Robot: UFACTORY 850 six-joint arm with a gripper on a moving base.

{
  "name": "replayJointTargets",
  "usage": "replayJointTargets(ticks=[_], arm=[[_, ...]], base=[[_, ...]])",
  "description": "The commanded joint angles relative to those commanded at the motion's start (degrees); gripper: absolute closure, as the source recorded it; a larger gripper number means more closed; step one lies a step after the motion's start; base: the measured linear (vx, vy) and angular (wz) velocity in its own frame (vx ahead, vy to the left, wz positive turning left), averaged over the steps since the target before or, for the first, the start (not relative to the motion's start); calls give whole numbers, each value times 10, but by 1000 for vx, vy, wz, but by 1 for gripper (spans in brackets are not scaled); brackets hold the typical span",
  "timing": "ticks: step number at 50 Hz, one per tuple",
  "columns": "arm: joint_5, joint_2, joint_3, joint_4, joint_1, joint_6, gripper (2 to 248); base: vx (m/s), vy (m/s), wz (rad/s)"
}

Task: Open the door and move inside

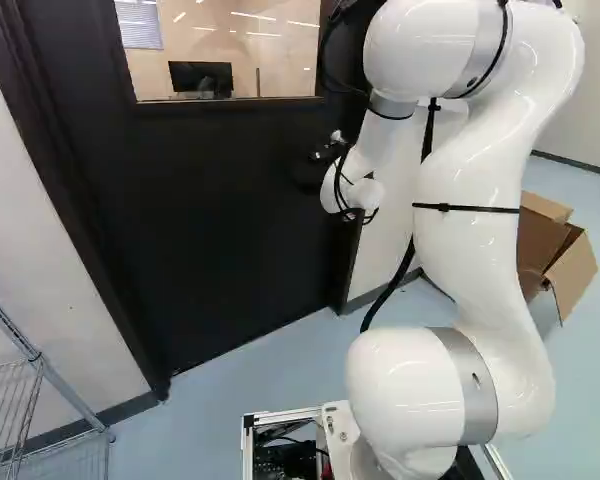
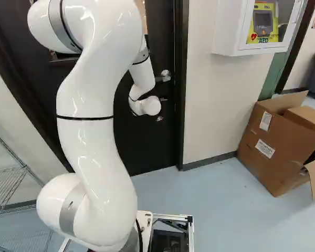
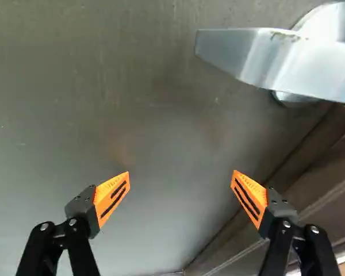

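— Gripping anything with the black, two-fingered gripper with orange pads (image 3: 181, 174)?

— No. Standing wide apart, holding nothing. Look for the silver metal lever handle (image 3: 276, 57) ahead, off beyond the finger nearer the dark brown door frame (image 3: 316, 164), not between the tips.

— Mounted on the tall black door (image 1: 220, 200), apparently shut. What to fear from here?

— Closing on thin air, for want of a sideways shift first. Or driving ahead too soon: liable to jam the smooth white arm (image 1: 470, 200) against a latched door.

— And shifting over carelessly? Might knock a finger on the frame or the lever's end, with frame and handle so near each other.

— Agreed. Anything to learn from one view alone?

— From the wrist view, the spread of the fingers and the lever's free end. From the left base view, a dark monitor (image 1: 201, 77) behind the clear glass window (image 1: 230, 40). From the right base view, a white, glass-fronted wall cabinet (image 2: 226, 31), plus far more of the open brown cardboard box (image 2: 268, 147).
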State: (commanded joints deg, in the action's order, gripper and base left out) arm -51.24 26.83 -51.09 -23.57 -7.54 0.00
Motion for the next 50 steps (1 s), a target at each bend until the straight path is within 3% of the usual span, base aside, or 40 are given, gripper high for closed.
replayJointTargets(ticks=[25,50], arm=[[0,64,-85,-20,6,0,3],[0,129,-174,16,20,0,3]], base=[[0,0,0],[0,0,0]])
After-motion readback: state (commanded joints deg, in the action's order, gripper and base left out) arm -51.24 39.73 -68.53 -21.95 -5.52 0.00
